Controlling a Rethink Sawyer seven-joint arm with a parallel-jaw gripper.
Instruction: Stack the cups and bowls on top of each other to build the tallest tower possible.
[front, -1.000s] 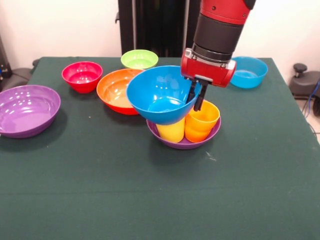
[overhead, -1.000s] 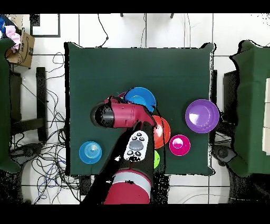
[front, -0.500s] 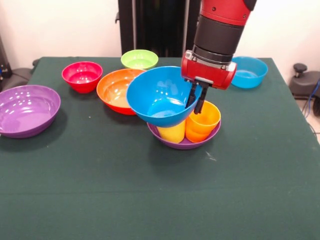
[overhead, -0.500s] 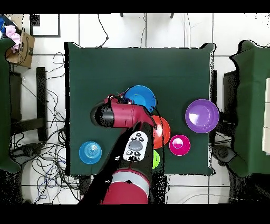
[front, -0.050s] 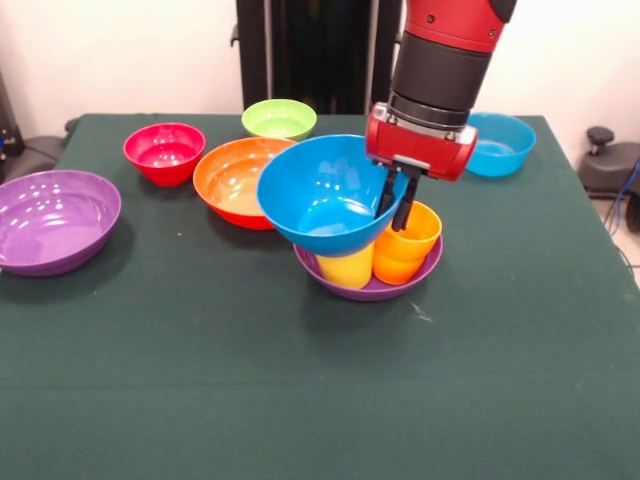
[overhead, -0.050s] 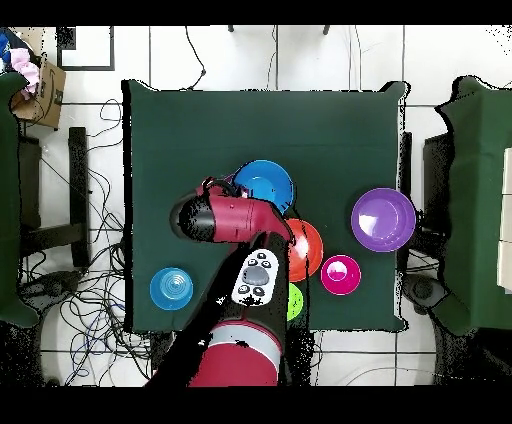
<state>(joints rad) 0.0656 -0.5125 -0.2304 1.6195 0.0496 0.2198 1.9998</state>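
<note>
The large glossy blue plastic bowl (front, -0.050s: 325, 195), clamped at its rim by the end effector (front, -0.050s: 397, 202), has been shifted slightly sideways, tilted over the yellow and orange plastic cups (front, -0.050s: 385, 256); release is judged near.

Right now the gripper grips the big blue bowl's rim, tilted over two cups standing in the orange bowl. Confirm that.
Wrong bowl. The front view shows the yellow cup and orange cup standing in a purple bowl. The gripper does grip the tilted big blue bowl by its rim.
</note>
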